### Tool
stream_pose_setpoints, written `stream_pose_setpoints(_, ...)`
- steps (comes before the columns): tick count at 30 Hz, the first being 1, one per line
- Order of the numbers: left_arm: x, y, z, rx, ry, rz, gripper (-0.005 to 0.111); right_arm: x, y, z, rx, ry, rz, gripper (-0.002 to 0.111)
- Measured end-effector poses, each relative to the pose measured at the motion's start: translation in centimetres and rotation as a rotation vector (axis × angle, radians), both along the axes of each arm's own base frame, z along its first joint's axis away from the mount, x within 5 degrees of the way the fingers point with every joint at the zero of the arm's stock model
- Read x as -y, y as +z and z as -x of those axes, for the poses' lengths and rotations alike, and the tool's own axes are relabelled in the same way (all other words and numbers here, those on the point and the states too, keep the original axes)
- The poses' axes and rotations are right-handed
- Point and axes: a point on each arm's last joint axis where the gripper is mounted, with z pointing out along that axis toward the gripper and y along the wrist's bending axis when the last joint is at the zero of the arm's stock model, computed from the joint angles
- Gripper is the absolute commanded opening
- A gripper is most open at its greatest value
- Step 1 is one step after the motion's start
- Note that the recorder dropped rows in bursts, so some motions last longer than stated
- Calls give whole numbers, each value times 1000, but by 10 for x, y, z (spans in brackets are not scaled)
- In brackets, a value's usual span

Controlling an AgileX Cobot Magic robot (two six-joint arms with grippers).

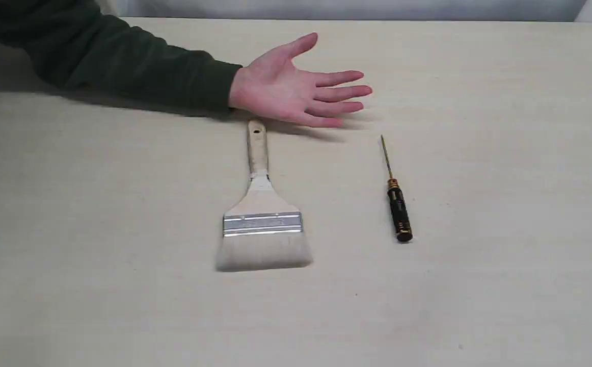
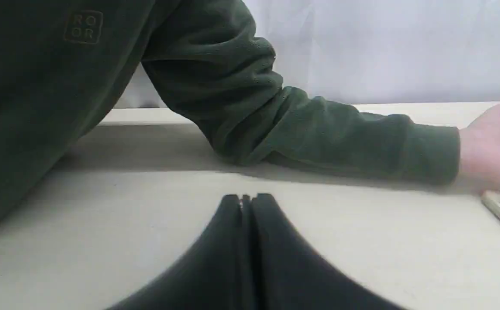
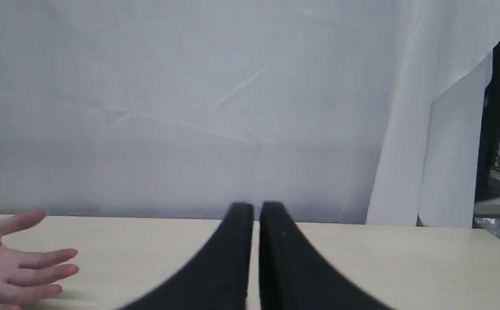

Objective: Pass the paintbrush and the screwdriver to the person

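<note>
Presently the left pincer (image 2: pixel 245 199) and right pincer (image 3: pixel 256 207) are both closed and empty; no pickup has begun. Count: one brush (image 1: pixel 263 219) and one screwdriver (image 1: pixel 397 206) lie apart on the surface (image 1: pixel 97 265), the brush handle just beside one open hand (image 1: pixel 296 86). Next, by my judgement, a pincer must open and descend on a tool.

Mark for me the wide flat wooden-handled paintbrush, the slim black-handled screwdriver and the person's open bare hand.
wide flat wooden-handled paintbrush (image 1: pixel 262 224): exterior view, on the silver metal ferrule.
slim black-handled screwdriver (image 1: pixel 399 211): exterior view, on the black handle.
person's open bare hand (image 1: pixel 280 89): exterior view, on the palm.
</note>
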Motion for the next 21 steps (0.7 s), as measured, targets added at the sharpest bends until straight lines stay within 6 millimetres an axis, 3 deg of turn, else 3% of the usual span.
stream_pose_setpoints(6,0,0,0,0,0,0,0,0,1,0,12,1,-9,4)
stream_pose_setpoints(21,0,0,0,0,0,0,0,1,10,2,128,54,-399,4)
